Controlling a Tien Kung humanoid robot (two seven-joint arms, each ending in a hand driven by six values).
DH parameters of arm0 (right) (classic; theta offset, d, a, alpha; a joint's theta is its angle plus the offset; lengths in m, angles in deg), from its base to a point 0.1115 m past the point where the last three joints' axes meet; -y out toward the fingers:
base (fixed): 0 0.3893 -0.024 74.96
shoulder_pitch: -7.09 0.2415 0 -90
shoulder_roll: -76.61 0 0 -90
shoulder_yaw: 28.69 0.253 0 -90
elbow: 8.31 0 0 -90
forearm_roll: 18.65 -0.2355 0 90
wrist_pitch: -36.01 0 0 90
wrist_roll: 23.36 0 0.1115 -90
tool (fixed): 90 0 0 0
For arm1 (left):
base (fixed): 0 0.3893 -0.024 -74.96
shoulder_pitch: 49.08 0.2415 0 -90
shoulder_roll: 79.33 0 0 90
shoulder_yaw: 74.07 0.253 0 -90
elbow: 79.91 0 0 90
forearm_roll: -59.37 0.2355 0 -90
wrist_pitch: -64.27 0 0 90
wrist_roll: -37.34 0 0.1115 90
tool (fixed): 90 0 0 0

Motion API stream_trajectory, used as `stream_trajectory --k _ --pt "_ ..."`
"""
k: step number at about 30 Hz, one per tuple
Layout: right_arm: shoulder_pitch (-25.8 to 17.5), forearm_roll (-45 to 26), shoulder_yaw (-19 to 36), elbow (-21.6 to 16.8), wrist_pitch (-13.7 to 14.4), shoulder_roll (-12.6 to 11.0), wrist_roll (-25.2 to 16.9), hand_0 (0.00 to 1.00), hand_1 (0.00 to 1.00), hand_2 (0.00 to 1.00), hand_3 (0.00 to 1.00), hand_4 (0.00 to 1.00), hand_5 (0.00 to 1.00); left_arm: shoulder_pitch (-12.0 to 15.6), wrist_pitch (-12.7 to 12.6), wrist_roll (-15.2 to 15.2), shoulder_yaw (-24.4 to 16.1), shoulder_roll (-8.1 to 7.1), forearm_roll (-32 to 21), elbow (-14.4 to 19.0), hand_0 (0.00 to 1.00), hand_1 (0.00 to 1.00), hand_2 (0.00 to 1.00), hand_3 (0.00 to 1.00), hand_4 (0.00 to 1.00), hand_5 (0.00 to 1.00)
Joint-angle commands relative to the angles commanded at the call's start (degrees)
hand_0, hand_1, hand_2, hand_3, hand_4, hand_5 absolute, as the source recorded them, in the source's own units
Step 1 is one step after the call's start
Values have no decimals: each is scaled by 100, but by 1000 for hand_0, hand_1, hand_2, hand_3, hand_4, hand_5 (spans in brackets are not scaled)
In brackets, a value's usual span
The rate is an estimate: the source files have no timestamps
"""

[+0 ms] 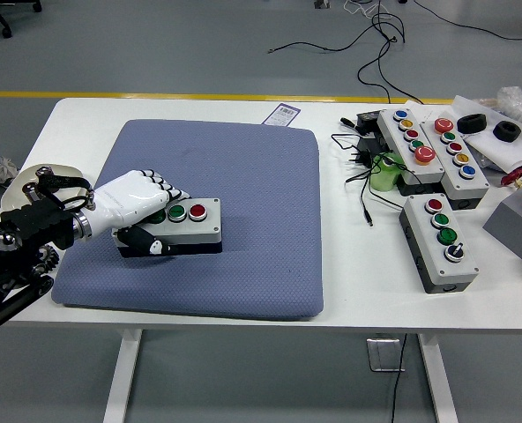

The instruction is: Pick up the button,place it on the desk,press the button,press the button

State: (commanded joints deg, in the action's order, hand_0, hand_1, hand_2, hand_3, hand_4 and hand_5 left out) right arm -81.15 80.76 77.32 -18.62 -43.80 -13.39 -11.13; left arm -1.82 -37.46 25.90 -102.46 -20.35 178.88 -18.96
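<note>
Around my left hand [136, 198] the blue mat [243, 264] lies bare, while button boxes [442, 240] and cables [360, 167] seemingly crowd the worktop's [349, 291] right side.

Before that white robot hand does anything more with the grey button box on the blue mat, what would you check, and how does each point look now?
1. Grey three-button box lies flat on the blue padded mat: ok.
2. Left hand is on the box's left end, thumb at its front: ok.
3. Green round button and red round button uncovered: ok.
4. Leftmost button free: cannot tell, fingers cover it.
5. Box clear of the mat's edges: ok.
</note>
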Motion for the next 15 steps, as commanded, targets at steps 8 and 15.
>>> stream_trajectory --k 8,15 --pt "6 17 16 0 -3 0 -4 528 686 726 649 332 165 189 -188 22 -557 -38 -333 341 991 968 998 998 939 720" --pt "9 22 14 0 -2 0 -6 526 685 725 647 331 163 281 -186 3 -760 -67 -472 484 998 971 998 998 963 732"
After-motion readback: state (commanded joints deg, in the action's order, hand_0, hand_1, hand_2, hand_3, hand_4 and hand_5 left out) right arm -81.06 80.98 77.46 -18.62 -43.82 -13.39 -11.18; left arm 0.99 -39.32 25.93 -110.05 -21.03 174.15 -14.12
